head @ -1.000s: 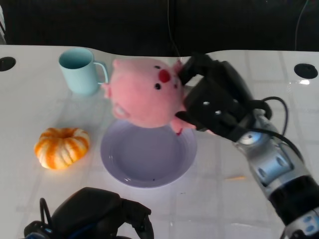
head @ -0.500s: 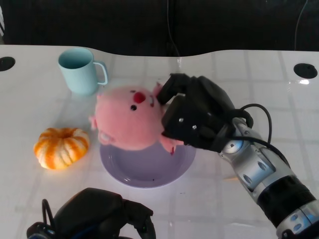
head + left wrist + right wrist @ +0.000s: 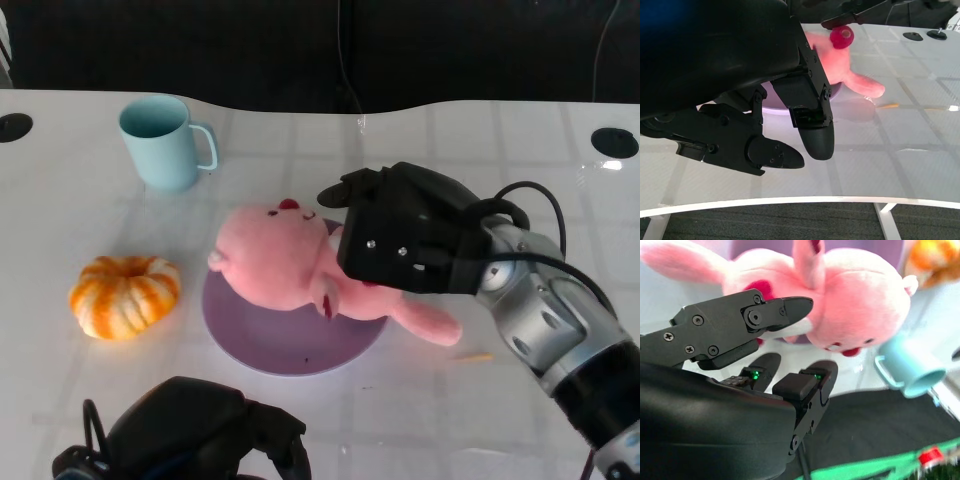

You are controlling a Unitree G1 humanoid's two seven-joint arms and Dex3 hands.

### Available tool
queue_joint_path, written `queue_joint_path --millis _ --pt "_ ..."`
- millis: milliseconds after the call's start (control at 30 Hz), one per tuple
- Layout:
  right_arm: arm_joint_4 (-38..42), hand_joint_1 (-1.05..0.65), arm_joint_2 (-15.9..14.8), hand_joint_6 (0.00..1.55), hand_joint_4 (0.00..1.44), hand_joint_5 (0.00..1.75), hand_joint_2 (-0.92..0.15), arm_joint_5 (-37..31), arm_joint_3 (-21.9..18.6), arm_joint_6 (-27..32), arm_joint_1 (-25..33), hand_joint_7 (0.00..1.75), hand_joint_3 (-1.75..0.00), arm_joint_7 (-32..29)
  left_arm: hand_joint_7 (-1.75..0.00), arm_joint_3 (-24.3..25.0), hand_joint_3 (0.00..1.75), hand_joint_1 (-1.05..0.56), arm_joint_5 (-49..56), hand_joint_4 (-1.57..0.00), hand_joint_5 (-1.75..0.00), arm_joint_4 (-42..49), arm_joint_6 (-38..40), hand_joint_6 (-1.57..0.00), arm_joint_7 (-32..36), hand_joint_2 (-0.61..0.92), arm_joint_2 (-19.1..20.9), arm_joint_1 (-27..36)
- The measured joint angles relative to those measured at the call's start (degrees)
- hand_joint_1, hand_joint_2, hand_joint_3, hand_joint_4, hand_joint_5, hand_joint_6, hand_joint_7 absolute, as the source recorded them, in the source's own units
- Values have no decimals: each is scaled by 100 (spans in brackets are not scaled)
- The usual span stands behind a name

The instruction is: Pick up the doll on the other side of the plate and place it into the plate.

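Note:
The pink plush doll point(image 3: 285, 265) lies on its side on the lavender plate point(image 3: 260, 345), one limb sticking out over the plate's right rim. My right hand point(image 3: 410, 240) hovers over the doll's right half. In the right wrist view its fingers are spread: one fingertip point(image 3: 787, 307) lies against the doll point(image 3: 850, 310), while the others stay clear of it. My left hand point(image 3: 195, 435) rests low at the table's near edge, holding nothing. The left wrist view shows the doll point(image 3: 840, 70) beyond that hand's loosely extended fingers point(image 3: 812, 132).
A light blue mug point(image 3: 160, 140) stands at the back left. An orange and white pumpkin point(image 3: 125, 295) sits left of the plate. A small orange stick point(image 3: 470, 356) lies on the white table right of the plate.
My right hand has carried the doll down and toward me from above the plate's far rim. The doll now rests on the plate and the fingers have loosened from it.

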Motion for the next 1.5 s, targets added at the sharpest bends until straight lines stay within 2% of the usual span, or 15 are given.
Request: queue_joint_path --millis 233,400,533,633,767,900,1000,1067,1133,1300,1333,1367,1400,1433,1500 --pt "-996 -60 -445 30 25 24 -92 352 -164 116 324 0 -16 824 -54 -23 16 -23 17 -79 -119 26 -3 -94 1 92 -8 -72" --pt "-1975 -59 -799 35 32 31 -92 578 -492 30 806 2 -16 912 -54 -73 17 -22 20 -81 -121 78 -14 -95 5 92 -34 -125" --pt "-2874 -49 -1084 48 41 40 -92 830 -874 -72 1462 9 -16 926 -53 -114 18 -23 33 -79 -120 117 -10 -95 6 92 -68 -163" --pt "-3321 -36 -1158 60 50 47 -92 1092 -1230 -183 2114 13 -12 838 -52 -120 18 -24 35 -79 -120 138 2 -94 6 92 -72 -178" --pt "-3564 -21 -1215 75 68 59 -92 1401 -1588 -477 2814 19 -13 702 -52 -118 18 -24 32 -79 -119 142 28 -94 3 92 -66 -198" --pt "-3679 -11 -1299 86 77 68 -92 1610 -1868 -906 3415 24 -17 572 -52 -112 19 -24 31 -80 -120 146 34 -95 3 92 -60 -207" --pt "-3947 0 -1374 96 84 78 -91 1636 -2003 -966 3822 27 -25 533 -52 -100 18 -23 24 -80 -120 150 34 -95 3 92 -41 -216" --pt "-4239 6 -1408 103 84 92 -82 1687 -2130 -864 4111 29 -47 533 -52 -75 18 -23 5 -80 -120 164 11 -95 4 92 -18 -221" --pt "-4551 8 -1454 106 83 99 -77 1734 -2210 -712 4343 31 -61 569 -52 -52 17 -23 -7 -80 -121 215 -40 -95 5 92 23 -230" --pt "-4922 8 -1587 105 83 107 -75 1822 -2304 -402 4727 31 -68 742 -52 58 18 -23 -87 -79 -121 270 -108 -95 5 92 80 -230" --pt "-4922 10 -1595 107 82 129 -73 1804 -2303 -378 4752 34 -71 743 -52 62 18 -22 -110 -79 -121 279 -129 -95 5 92 82 -230" --pt "-4897 10 -1602 108 79 150 -69 1750 -2291 -388 4762 40 -76 723 -52 65 18 -22 -134 -79 -121 291 -155 -95 5 92 87 -230" --pt "-4845 10 -1611 106 78 161 -66 1670 -2269 -404 4764 48 -82 696 -52 73 19 -22 -154 -78 -121 303 -177 -95 4 92 98 -231" --pt "-4761 10 -1625 103 78 168 -63 1598 -2239 -432 4766 59 -87 653 -52 85 19 -22 -165 -78 -121 310 -188 -95 4 92 122 -231" --pt "-4590 9 -1650 93 77 173 -54 1436 -2160 -456 4765 92 -104 591 -53 141 18 -21 -209 -78 -121 320 -207 -95 4 92 169 -230"
